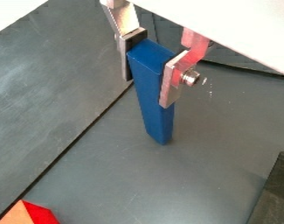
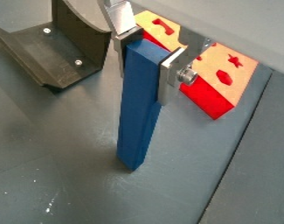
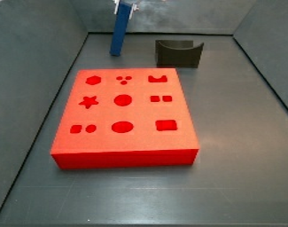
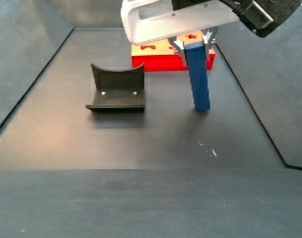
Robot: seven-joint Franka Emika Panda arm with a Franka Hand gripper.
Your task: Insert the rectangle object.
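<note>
Upright, blue bar (image 2: 139, 105), long axis vert., fingers (image 2: 176, 68) clamped on top end, btm end on floor

No lettering, label or number can be read anywhere — only plain, unmarked surfaces.

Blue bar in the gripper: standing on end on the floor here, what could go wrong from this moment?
1. The gripper clamps only the top of the rectangle object, so the long bar may tilt between the fingers during lifting.
2. Its lower end appears to touch the floor; further descent could jam it.
3. The red block sits apart, with the fixture nearby; a low carry might clip either.
</note>
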